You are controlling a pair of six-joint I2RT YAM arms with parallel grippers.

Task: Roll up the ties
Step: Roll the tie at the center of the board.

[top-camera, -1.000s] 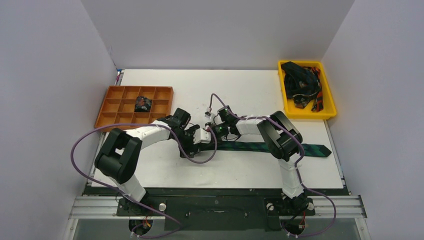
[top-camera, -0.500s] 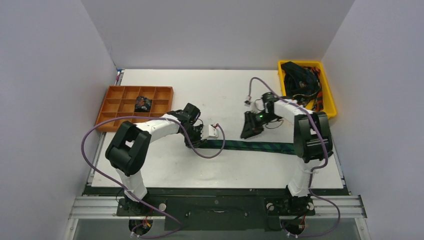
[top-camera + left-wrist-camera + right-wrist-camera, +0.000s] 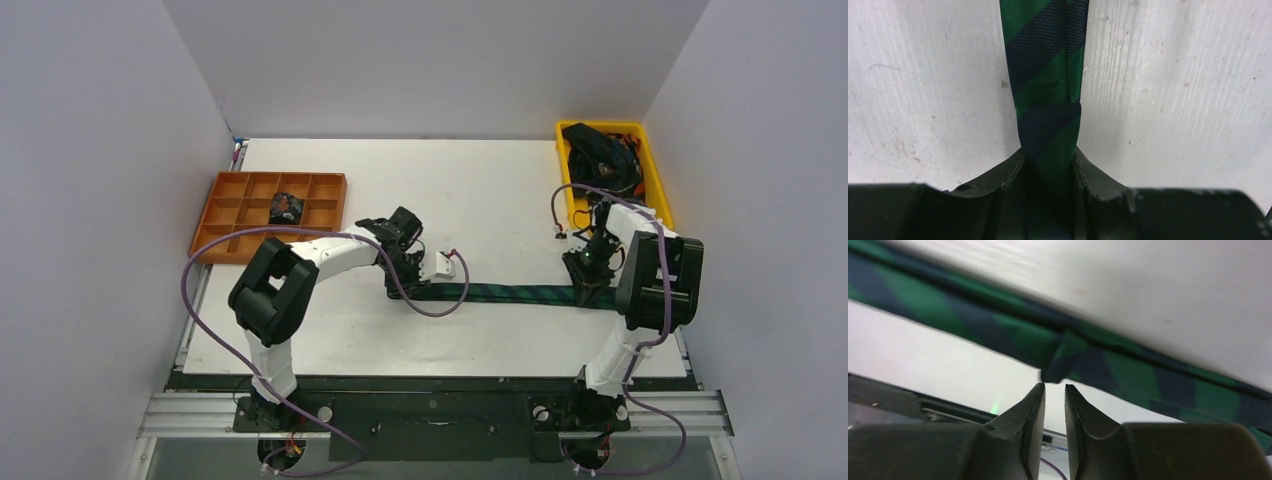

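Left wrist: left gripper [image 3: 1049, 156] clamped on the green-navy striped tie [image 3: 1045, 75], fabric pinched between both fingers. Top external: tie lies flat and straight on the surface [image 3: 480, 190], running from left gripper toward right gripper [image 3: 588, 280]. Right wrist: right gripper fingers narrowly apart, nothing between them, tips just short of the tie. One rolled tie [image 3: 286, 208] sits in the orange tray [image 3: 232, 213]; more ties [image 3: 598, 160] heaped in yellow bin [image 3: 655, 175].

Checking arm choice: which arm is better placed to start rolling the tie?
Left, probably. The left gripper clamps the tie at one end; the right gripper stands slightly open beside it, holding nothing.
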